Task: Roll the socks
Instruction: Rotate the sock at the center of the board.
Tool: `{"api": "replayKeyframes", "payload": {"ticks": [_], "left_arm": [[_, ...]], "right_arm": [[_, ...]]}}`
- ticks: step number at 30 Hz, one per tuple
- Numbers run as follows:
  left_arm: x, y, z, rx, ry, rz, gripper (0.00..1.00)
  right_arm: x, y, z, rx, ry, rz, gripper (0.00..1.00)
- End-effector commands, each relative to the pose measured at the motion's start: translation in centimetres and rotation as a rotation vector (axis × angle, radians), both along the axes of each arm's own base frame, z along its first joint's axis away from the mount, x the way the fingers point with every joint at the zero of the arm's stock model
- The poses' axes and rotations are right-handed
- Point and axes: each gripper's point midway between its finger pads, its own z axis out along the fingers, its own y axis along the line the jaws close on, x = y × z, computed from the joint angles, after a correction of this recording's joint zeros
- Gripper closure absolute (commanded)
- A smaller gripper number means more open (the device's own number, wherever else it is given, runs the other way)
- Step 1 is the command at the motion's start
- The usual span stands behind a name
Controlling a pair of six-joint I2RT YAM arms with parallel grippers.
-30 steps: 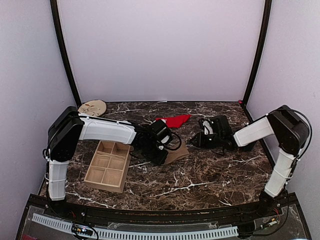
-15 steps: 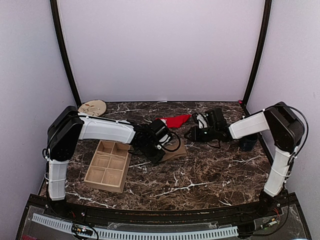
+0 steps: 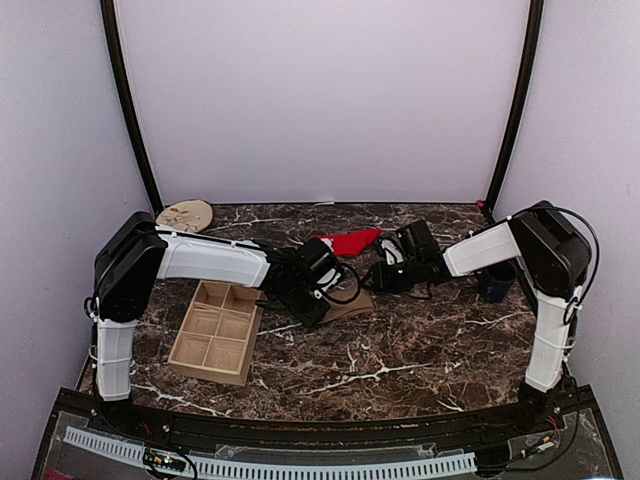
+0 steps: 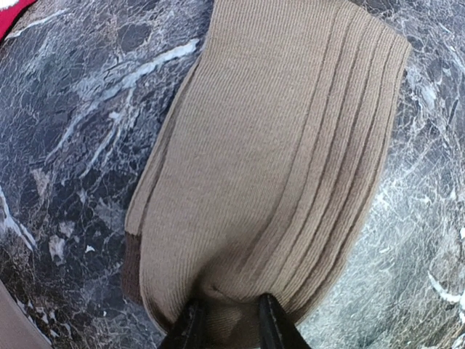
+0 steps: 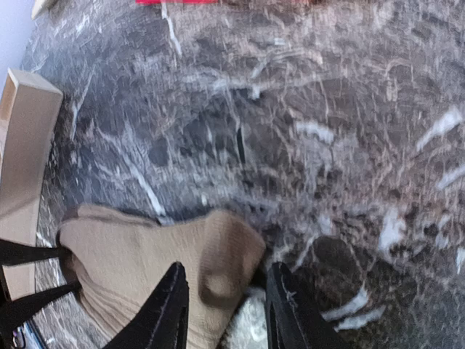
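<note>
- While the left gripper [image 4: 229, 309] keeps its place at one end of the tan sock [image 4: 276, 160], the right gripper [image 5: 227, 273] has travelled in from the right side of the marble table [image 3: 420, 350] to the sock's other end.
- Left gripper: jaws narrow, with a pucker of tan fabric pinched between them.
- Right gripper: jaws apart, straddling the folded-over end of the tan sock, not closed on it.
- Reading of the change: both ends are now attended, so rolling looks about to start. No roll has formed, and most of the sock lies flat.
- Socks, two: the tan one at table centre, just right of the tray. The red sock [image 3: 350, 241] lies behind it toward the back wall, near the right gripper, with neither gripper on it.
- Arms, two; grippers, two.
- Wooden tray [image 3: 215, 330], one, divided into compartments, left of centre.
- Round wooden disc [image 3: 185, 215], one, far left corner.
- Dark cup [image 3: 497, 283], one, right side, partly hidden by the right arm.
</note>
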Motion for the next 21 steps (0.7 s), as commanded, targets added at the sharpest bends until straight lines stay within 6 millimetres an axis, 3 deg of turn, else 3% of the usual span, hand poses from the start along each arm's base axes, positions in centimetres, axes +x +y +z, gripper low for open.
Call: {"api": "replayKeyframes", "payload": {"ticks": [1, 8, 17, 21], "left_arm": [[-0.9, 2.2, -0.9, 0.065, 0.034, -0.003, 0.71], [-1.0, 2.4, -1.0, 0.067, 0.031, -0.009, 0.71], [-0.5, 2.5, -0.5, 0.059, 0.007, 0.010, 0.70], [0.3, 3.1, 0.3, 0.041, -0.006, 0.070, 0.67]], "right_arm": [[0.5, 0.9, -0.2, 0.006, 0.009, 0.006, 0.65], [0.9, 1.8, -0.6, 0.014, 0.034, 0.012, 0.68], [-0.2, 1.2, -1.7, -0.026, 0.070, -0.008, 0.91], [-0.8, 0.7, -1.5, -0.034, 0.070, -0.040, 0.93]]}}
